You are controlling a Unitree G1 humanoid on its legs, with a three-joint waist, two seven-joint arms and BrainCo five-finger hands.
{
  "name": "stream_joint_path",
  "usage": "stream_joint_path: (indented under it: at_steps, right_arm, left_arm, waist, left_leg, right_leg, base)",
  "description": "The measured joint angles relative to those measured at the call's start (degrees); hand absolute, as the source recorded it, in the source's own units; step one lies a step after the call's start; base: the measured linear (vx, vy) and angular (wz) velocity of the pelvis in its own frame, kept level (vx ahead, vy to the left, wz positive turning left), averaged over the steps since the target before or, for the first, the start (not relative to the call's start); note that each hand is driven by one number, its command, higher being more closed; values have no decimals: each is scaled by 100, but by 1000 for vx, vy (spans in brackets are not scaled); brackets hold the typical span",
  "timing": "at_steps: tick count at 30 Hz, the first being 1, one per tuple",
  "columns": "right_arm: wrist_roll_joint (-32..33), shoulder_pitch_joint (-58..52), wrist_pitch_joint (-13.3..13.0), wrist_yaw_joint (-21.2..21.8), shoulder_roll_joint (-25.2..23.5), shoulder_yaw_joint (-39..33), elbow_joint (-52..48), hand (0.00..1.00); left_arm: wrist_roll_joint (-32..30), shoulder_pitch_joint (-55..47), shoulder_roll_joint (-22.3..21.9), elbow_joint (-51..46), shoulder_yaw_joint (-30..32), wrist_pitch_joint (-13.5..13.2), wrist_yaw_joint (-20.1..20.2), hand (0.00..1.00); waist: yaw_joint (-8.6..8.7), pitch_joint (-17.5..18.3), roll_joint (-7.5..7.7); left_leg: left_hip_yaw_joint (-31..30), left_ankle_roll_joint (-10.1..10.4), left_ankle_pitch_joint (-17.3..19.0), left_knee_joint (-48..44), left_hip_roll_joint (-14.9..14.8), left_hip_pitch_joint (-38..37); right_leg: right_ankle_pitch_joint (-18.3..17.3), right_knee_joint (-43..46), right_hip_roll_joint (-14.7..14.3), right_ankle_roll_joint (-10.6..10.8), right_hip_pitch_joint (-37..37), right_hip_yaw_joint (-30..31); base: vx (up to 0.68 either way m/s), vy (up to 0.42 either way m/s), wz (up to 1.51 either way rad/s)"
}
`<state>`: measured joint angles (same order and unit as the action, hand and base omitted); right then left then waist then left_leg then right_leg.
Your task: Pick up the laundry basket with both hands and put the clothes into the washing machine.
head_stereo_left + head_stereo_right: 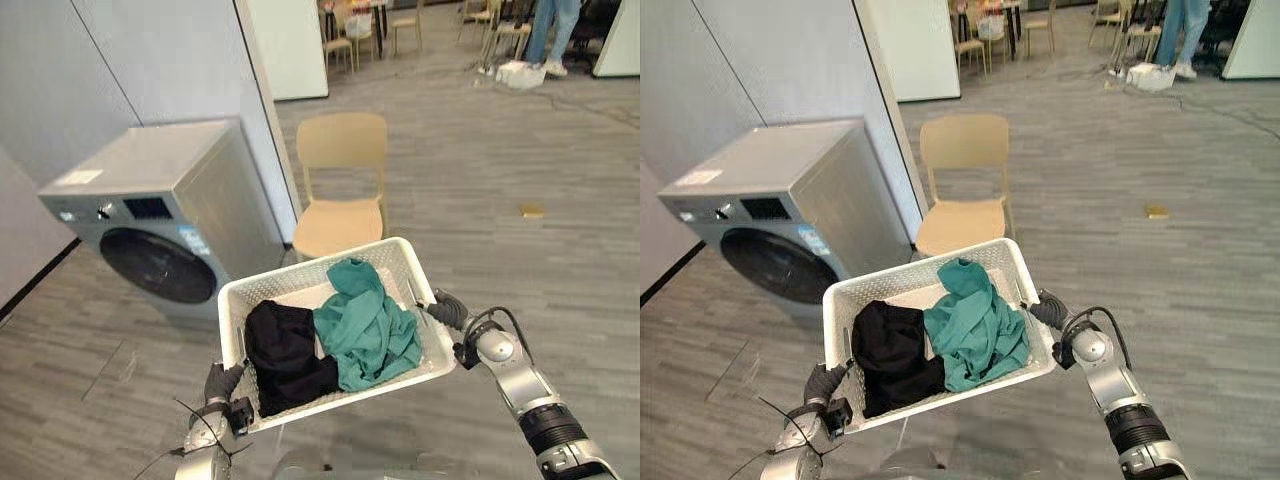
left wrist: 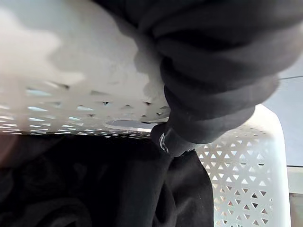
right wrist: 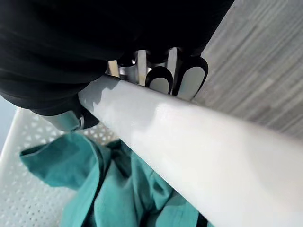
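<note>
Right hand (image 3: pixel 71 56) fingers (image 3: pixel 190 79) and thumb round laundry basket (image 1: pixel 300 268) rim; left hand (image 1: pixel 222 382) thumb hooked over rim, fingers hidden

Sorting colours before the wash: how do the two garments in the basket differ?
The black garment lies bunched low on the left side of the basket; the green garment sits on its right, piled higher and spread wider. Both lie crumpled, touching each other, inside it.

The laundry basket (image 1: pixel 285 283) is white perforated plastic, smooth-rimmed; teal garment (image 1: pixel 365 325) and black garment (image 1: pixel 285 350), soft matt cloth; washing machine (image 1: pixel 165 175), satin grey metal.
</note>
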<state>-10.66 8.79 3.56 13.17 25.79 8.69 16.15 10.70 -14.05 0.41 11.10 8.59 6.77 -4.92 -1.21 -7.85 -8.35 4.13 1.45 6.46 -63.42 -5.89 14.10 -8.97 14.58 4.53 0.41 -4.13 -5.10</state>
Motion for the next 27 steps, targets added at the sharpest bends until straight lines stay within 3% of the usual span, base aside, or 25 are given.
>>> stream_joint_path:
  at_steps: [2,4,6,8,9,10,12,13,14,15,16,18,19,21,23,25,26,27]
  right_arm:
    - [56,-4,0,0,13,-54,-105,100]
    - [106,-21,1,-7,12,-145,-125,100]
    - [111,-58,-21,-24,55,-248,-249,100]
    - [112,-172,-72,-47,91,-384,-313,100]
    - [111,-221,-73,-49,80,-459,-342,100]
    - [108,-248,-73,-50,75,-499,-345,100]
    - [102,-285,-94,-47,30,-566,-349,100]
    - [100,-362,-92,-49,-57,-674,-349,100]
    - [94,-374,-88,-49,-90,-711,-347,100]
    - [90,-374,-88,-46,-105,-710,-347,100]
    - [85,-376,-79,-41,-188,-709,-320,100]
    - [87,-377,-76,-46,-370,-665,-163,100]
    - [96,-377,-85,-50,-373,-637,-174,100]
    - [111,-352,-105,-97,-374,-654,-194,100]
    - [137,-350,-100,-182,-375,-659,-235,100]
    - [159,-447,-85,-210,-362,-749,-292,100]
    - [159,-521,-56,-227,-314,-863,-292,100]
    - [158,-546,-49,-231,-307,-917,-315,100]
  left_arm:
    - [5,61,2,-41,17,-48,1,100]
    - [-5,116,2,-139,15,-46,39,100]
    - [-6,168,-16,-197,13,-45,115,100]
    - [-25,290,-22,-223,-19,-41,137,100]
    - [-35,346,-18,-219,-34,-34,163,100]
    - [-38,377,-22,-213,-49,-16,165,100]
    - [-43,398,-9,-215,-72,-9,166,100]
    - [-100,471,26,-214,-85,12,174,100]
    - [-176,542,111,-206,-133,24,173,100]
    - [-181,564,169,-204,-153,32,170,100]
    - [-185,572,280,-202,-172,39,169,100]
    - [-241,566,466,-194,-182,48,133,100]
    - [-240,582,536,-196,-193,41,120,100]
    - [-240,768,621,-196,-200,34,108,100]
    - [-240,871,710,-194,-250,29,109,100]
    - [-243,930,730,-180,-351,31,110,100]
    - [-245,918,613,-146,-453,33,112,100]
    - [-286,874,522,-147,-465,33,113,100]
  waist:
    - [-65,5,-7]
    - [-131,5,8]
    - [-81,12,21]
    - [9,41,-30]
    - [62,62,-35]
    - [42,144,1]
    - [36,211,200]
    - [86,223,403]
    - [140,211,481]
    - [161,200,502]
    - [171,177,493]
    - [152,104,495]
    - [196,104,502]
    - [252,71,531]
    - [345,68,584]
    - [405,55,742]
    - [499,43,653]
    - [486,74,527]
  left_leg:
    - [166,76,140,967,49,314]
    - [121,110,120,2579,90,423]
    - [-3,192,18,4802,23,302]
    - [15,237,-12,5424,-99,258]
    - [158,440,-445,5480,-173,171]
    - [279,388,-990,5320,-38,157]
    - [389,56,-1242,5034,325,165]
    - [471,-226,-927,4831,646,124]
    - [481,-317,-689,4714,825,48]
    - [480,-357,-601,4715,876,-40]
    - [471,-486,-502,4735,907,-297]
    - [441,-556,-307,4999,916,-1082]
    - [428,-593,-268,5162,917,-1335]
    - [374,-641,-192,5469,926,-1714]
    - [326,-573,-123,5586,944,-1830]
    - [286,-507,31,5486,1105,-1864]
    - [70,-455,186,5350,1103,-1934]
    - [43,-388,226,5252,1016,-1895]
  right_leg:
    - [-111,-54,40,25,-141,55]
    - [-236,-78,129,125,-308,110]
    - [-377,-165,361,319,-523,85]
    - [-549,-220,501,602,-787,46]
    - [-685,-274,643,787,-1043,57]
    - [-719,-225,860,837,-1122,77]
    - [-692,467,1250,879,-905,149]
    - [-412,1484,1587,1019,-507,300]
    - [257,2514,1727,882,54,539]
    - [611,3011,1763,735,298,649]
    - [654,3899,1716,585,707,819]
    - [134,4488,1563,357,1057,549]
    - [-88,4395,1523,345,1200,293]
    - [-427,3415,1147,402,1621,-117]
    - [-199,1386,615,409,1699,-275]
    - [450,726,557,-123,1698,-313]
    - [638,739,560,47,1549,-358]
    - [591,614,491,39,1469,-464]
  base:
    - [380,-24,-28]
    - [511,58,-31]
    - [498,147,-25]
    - [534,282,-2]
    - [665,452,-5]
    - [553,403,-17]
    - [473,342,-7]
    - [528,363,30]
    - [627,405,37]
    - [496,270,27]
    - [581,294,3]
    - [451,211,-9]
    - [372,148,-2]
    - [376,86,9]
    - [287,-16,23]
    - [307,-68,49]
    - [417,-101,63]
    - [427,-110,53]
